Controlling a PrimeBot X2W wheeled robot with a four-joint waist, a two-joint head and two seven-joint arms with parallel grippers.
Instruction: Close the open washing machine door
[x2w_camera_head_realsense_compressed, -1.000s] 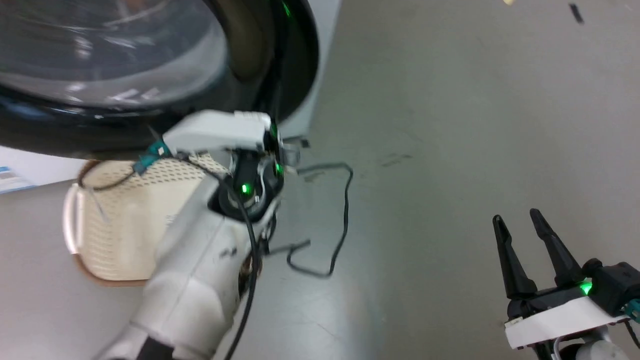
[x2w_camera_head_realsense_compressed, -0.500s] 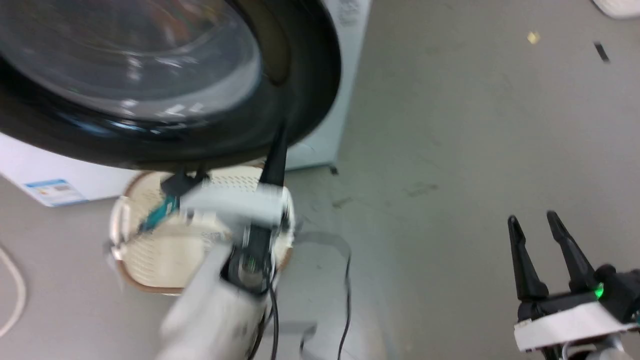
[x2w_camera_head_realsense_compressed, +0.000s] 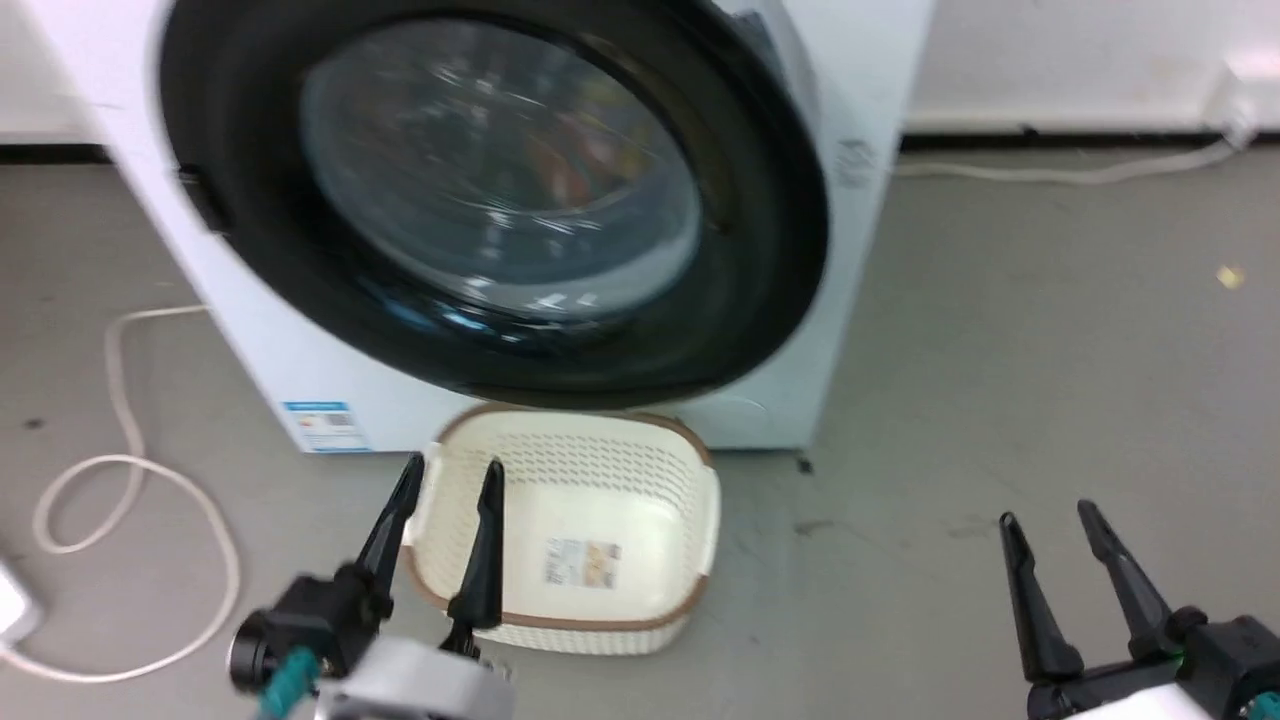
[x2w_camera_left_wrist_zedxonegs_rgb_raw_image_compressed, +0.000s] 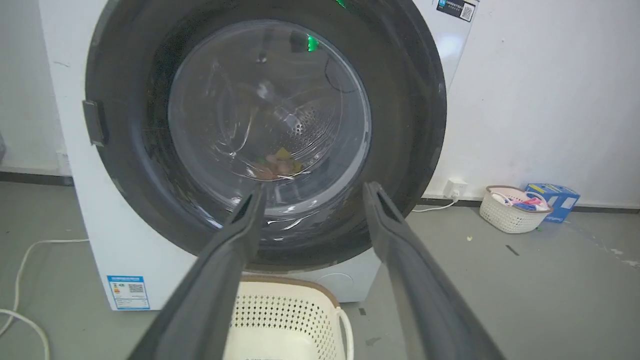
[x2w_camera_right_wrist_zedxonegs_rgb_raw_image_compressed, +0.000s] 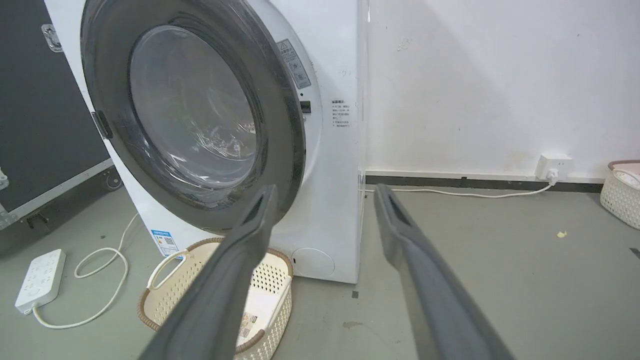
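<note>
The washing machine door (x2w_camera_head_realsense_compressed: 490, 190), black-rimmed with a bulging glass window, stands slightly ajar at the front of the white washing machine (x2w_camera_head_realsense_compressed: 260, 340). Clothes show through the glass in the left wrist view. My left gripper (x2w_camera_head_realsense_compressed: 450, 470) stands open low in front of the machine, apart from the door, with nothing between its fingers. My right gripper (x2w_camera_head_realsense_compressed: 1048, 515) is open over bare floor at the lower right, also empty. The left wrist view faces the door (x2w_camera_left_wrist_zedxonegs_rgb_raw_image_compressed: 270, 110) straight on between open fingers (x2w_camera_left_wrist_zedxonegs_rgb_raw_image_compressed: 235, 250). From the right wrist, the door (x2w_camera_right_wrist_zedxonegs_rgb_raw_image_compressed: 195, 115) shows at an angle.
A cream perforated basket (x2w_camera_head_realsense_compressed: 600, 460) sits on the floor just below the door. A white cable (x2w_camera_head_realsense_compressed: 140, 470) and a power strip (x2w_camera_right_wrist_zedxonegs_rgb_raw_image_compressed: 40, 277) lie to the left. A small basket of clothes (x2w_camera_left_wrist_zedxonegs_rgb_raw_image_compressed: 515, 210) and a blue box (x2w_camera_left_wrist_zedxonegs_rgb_raw_image_compressed: 552, 195) stand by the wall.
The head camera has risen and pulled back. My left arm has drawn back from the door's rim to low in front of the basket. Its gripper has gone from shut to open.
</note>
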